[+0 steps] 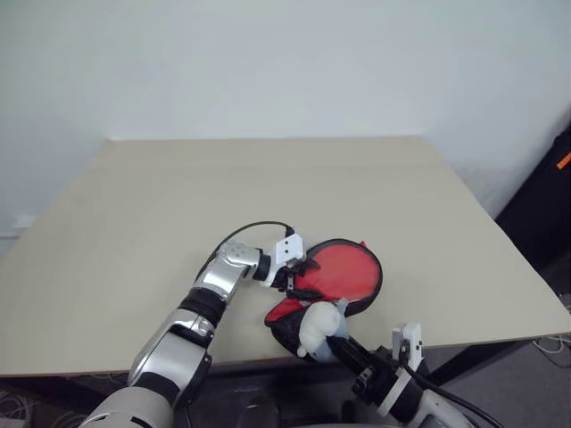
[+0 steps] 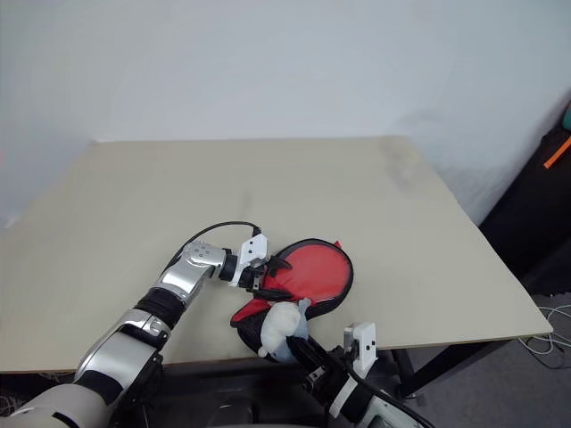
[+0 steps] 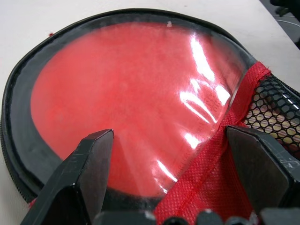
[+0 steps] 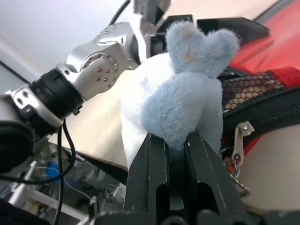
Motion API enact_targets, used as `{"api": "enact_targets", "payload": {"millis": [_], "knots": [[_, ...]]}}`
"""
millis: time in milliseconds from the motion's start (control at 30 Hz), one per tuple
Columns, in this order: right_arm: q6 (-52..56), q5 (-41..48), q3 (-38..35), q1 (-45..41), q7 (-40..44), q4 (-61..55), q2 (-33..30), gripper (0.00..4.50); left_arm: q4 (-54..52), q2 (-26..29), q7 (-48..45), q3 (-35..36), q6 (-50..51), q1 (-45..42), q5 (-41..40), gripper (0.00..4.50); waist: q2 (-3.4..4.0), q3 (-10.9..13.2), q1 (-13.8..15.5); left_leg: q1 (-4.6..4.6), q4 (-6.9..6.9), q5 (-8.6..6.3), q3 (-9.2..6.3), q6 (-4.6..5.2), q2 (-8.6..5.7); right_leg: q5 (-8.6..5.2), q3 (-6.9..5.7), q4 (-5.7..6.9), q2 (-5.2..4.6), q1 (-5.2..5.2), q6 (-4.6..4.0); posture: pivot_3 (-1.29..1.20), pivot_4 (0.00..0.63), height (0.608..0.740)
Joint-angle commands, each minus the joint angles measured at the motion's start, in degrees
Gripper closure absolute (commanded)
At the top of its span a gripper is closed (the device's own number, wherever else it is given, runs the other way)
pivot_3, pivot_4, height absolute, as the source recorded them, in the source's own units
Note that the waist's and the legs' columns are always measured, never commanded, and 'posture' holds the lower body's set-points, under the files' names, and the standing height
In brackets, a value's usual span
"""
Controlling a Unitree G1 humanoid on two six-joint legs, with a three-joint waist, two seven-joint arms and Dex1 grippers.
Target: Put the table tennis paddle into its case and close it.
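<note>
The case (image 1: 350, 273) lies flat near the table's front edge, red with black edging and a mesh patch (image 3: 276, 108). Through its clear plastic half shows the red face of the table tennis paddle (image 3: 131, 108); the handle is hidden. My left gripper (image 1: 294, 275) stands open at the case's left rim, its fingers (image 3: 89, 164) spread just over the clear plastic. My right gripper (image 4: 176, 138) reaches in from below the table edge, shut on a fluffy white and pale blue plush charm (image 4: 187, 89) at the case's narrow end. A metal zip pull (image 4: 239, 140) on a small chain hangs beside it.
The beige table (image 1: 178, 205) stretches wide behind and to the left of the case. A pale wall rises beyond it. A black object (image 1: 544, 205) stands off the table's right side. The case sits close to the front edge (image 1: 241, 361).
</note>
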Motion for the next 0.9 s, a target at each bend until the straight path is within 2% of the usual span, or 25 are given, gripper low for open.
{"api": "enact_targets", "payload": {"millis": [33, 67, 133, 233, 267, 300, 333, 400, 433, 600, 900], "knots": [[-1.4, 1.3, -1.7, -2.8, -0.8, -0.7, 1.3, 4.49, 4.0, 0.8, -0.6, -3.6, 2.6, 3.3, 5.2, 0.45, -0.42, 0.2, 0.4, 0.86, 0.34, -0.06, 0.12, 0.05, -0.15, -0.84, 0.21, 0.60, -0.04, -0.29, -0.06, 0.00, 0.000, 0.740], [-1.2, 1.5, -1.6, -2.7, -0.9, -0.8, 1.1, 4.49, 4.0, 0.8, -0.6, -3.5, 2.6, 3.4, 5.2, 0.45, 0.07, 0.2, 0.3, 1.26, 0.66, -0.12, -0.10, 0.09, -0.12, -0.89, 0.15, 0.58, 0.04, -0.11, -0.16, 0.00, 0.000, 0.740], [-1.6, 1.4, -1.2, -2.7, -0.9, -1.1, 1.0, 4.49, 3.8, 0.8, -0.7, -3.3, 2.6, 3.5, 5.4, 0.45, 1.03, 0.3, -0.1, 1.60, 1.53, -0.13, -0.83, 0.10, -0.21, -0.89, -0.79, 0.56, -0.28, 0.47, -0.16, 0.00, 0.000, 0.740], [-3.0, 0.9, -0.3, -3.4, -1.5, -0.8, 2.0, 4.49, 3.8, 0.7, -0.7, -3.2, 2.7, 3.6, 5.6, 0.45, 1.48, 0.3, -0.1, 1.71, 2.09, -0.13, -1.67, 0.09, -0.56, -1.03, -0.86, 0.32, -0.09, 1.25, 0.08, 0.00, 0.000, 0.740], [-3.3, 0.7, 0.1, -4.0, -1.9, -0.5, 2.5, 4.49, 3.8, 0.7, -0.8, -3.2, 2.7, 3.7, 5.6, 0.45, 1.36, 0.2, -0.1, 1.70, 2.12, -0.12, -1.67, 0.07, -0.64, -1.05, -0.83, 0.23, -0.09, 1.30, 0.14, 0.00, 0.000, 0.740], [-4.1, 3.1, -3.3, -1.3, 0.5, -2.1, 0.1, 4.49, 3.7, 0.6, -0.8, -3.2, 2.8, 3.7, 5.7, 0.45, 1.27, 0.2, 0.0, 1.63, 2.11, -0.11, -1.70, 0.07, -0.69, -1.08, -0.81, 0.14, -0.07, 1.30, 0.18, 0.00, 0.000, 0.740], [-5.4, 8.3, -10.6, 4.2, 6.5, -3.4, -4.0, 4.49, 3.6, 0.7, -0.8, -3.1, 2.9, 3.8, 5.7, 0.45, 1.36, 0.1, 0.5, 1.53, 2.10, -0.02, -1.81, -0.04, -0.68, -1.06, -0.82, -0.05, 0.05, 1.30, 0.21, 0.00, 0.000, 0.740], [-7.3, 14.7, -19.5, 10.7, 14.1, -4.5, -8.7, 4.49, 3.6, 0.7, -0.9, -3.1, 2.9, 3.8, 5.7, 0.45, 1.46, 0.0, 0.7, 1.38, 2.15, 1.01, -1.82, -1.17, -0.74, -1.30, -0.69, -0.12, 0.06, 1.32, 0.60, 0.00, 0.000, 0.740], [-7.8, 15.8, -20.7, 11.5, 15.4, -4.3, -9.2, 4.49, 3.6, 0.7, -0.9, -3.0, 2.9, 3.8, 5.7, 0.45, 1.42, 0.0, 0.5, 1.41, 2.34, 1.38, -1.59, -1.62, -0.79, -1.39, -0.40, -0.15, 0.01, 1.38, 0.77, 0.00, 0.000, 0.740], [-6.8, 14.3, -18.5, 8.3, 14.9, -3.3, -8.5, 4.49, 4.8, 0.4, -0.5, -2.0, 3.7, 2.6, 5.0, 0.45, 0.95, 0.2, -0.8, 1.38, 2.64, 1.21, -1.21, -1.73, -0.85, -1.38, 0.19, -0.45, -0.04, 1.39, 0.96, 0.00, 0.000, 0.740], [-2.6, 15.2, -16.7, 2.7, 10.7, -3.9, -9.0, 4.49, 5.1, 0.2, -0.6, -1.5, 4.3, 2.4, 4.5, 0.45, 1.03, 0.3, -1.2, 1.38, 2.58, 1.18, -1.28, -1.69, -0.88, -1.38, 0.34, -0.51, -0.03, 1.35, 0.95, 0.00, 0.000, 0.740]]}}
